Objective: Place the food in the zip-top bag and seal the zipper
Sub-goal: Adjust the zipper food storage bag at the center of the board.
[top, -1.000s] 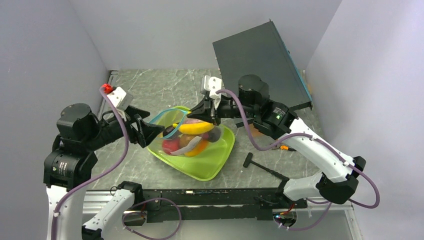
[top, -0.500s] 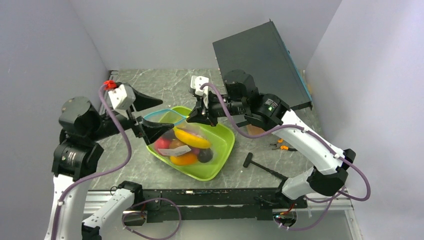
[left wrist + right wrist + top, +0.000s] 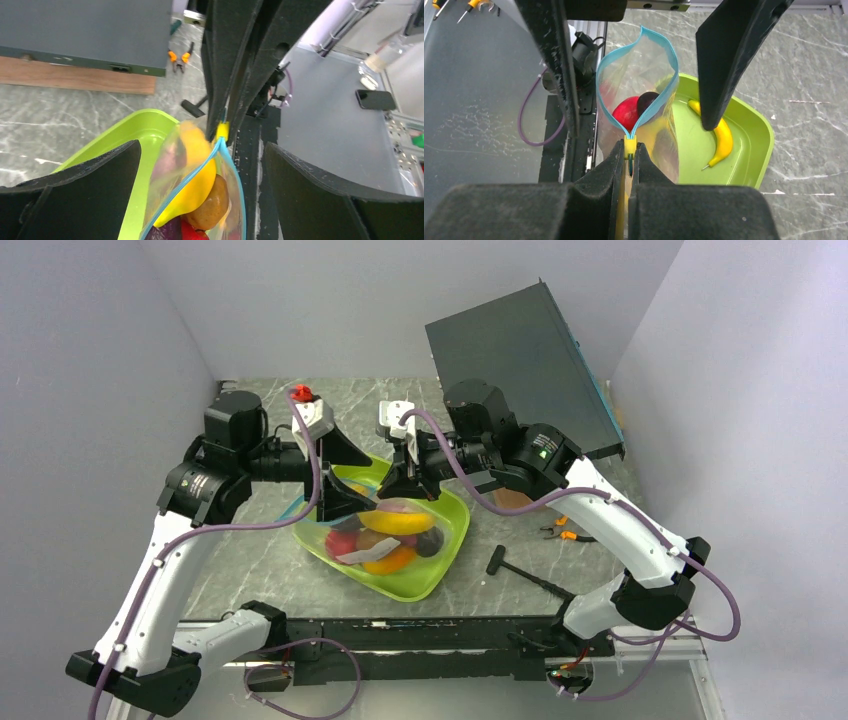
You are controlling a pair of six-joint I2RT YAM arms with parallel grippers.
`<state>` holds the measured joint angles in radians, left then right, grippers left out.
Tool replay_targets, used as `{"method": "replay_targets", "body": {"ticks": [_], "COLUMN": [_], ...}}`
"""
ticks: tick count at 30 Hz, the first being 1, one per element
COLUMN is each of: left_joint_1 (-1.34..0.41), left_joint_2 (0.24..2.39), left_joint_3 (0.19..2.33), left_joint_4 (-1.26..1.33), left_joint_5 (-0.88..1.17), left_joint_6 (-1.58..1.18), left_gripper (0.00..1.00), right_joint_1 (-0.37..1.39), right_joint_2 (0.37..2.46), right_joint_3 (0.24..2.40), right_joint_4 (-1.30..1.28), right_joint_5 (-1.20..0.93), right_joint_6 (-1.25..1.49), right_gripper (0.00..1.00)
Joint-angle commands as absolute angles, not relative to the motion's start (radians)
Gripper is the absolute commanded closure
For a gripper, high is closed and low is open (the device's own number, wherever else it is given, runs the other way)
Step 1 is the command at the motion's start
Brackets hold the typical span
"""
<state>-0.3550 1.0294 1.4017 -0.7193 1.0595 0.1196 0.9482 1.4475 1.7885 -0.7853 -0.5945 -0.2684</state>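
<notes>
The zip-top bag (image 3: 385, 530) hangs over the lime-green tray (image 3: 440, 560), holding a yellow banana, a red apple (image 3: 626, 112), and brown, orange and dark purple pieces. Its blue zipper (image 3: 644, 37) gapes open in a loop. My right gripper (image 3: 629, 150) is shut on the yellow slider at one end of the zipper; it also shows from above (image 3: 405, 485). My left gripper (image 3: 202, 146) is open wide, straddling the bag mouth without touching it, and shows from above (image 3: 345, 478). One yellow banana (image 3: 720, 135) lies loose in the tray.
A large black box (image 3: 520, 360) leans on the back right wall over a wooden board (image 3: 75, 77). A black hammer-like tool (image 3: 520, 570) and orange-handled pliers (image 3: 560, 532) lie right of the tray.
My left arm has swung from the tray's left side rightward over the bag, its gripper opening wide. My right gripper has shifted slightly, still holding the zipper end.
</notes>
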Motion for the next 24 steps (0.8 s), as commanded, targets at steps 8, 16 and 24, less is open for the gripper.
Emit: {"method": "replay_targets", "body": {"ticks": [8, 16, 24], "left_joint_1": [-0.527, -0.555, -0.592], "left_joint_2": [1.008, 0.969, 0.988], "left_joint_3": [1.392, 1.373, 1.376], "left_joint_4": [-0.813, -0.846, -0.888], "left_joint_5": [0.881, 0.740, 0.688], "left_joint_6": [0.165, 0.156, 0.163], "left_gripper": [0.29, 0.54, 0.82], "right_joint_1": [0.951, 0.951, 0.951], "right_joint_2": [1.427, 1.407, 1.409], "right_joint_3": [1.832, 1.815, 1.802], "right_joint_4": [-0.777, -0.754, -0.728], "right_joint_5": [-0.599, -0.613, -0.607], "right_joint_6": [-0.279, -0.270, -0.247], "right_gripper": [1.00, 1.00, 1.00]}}
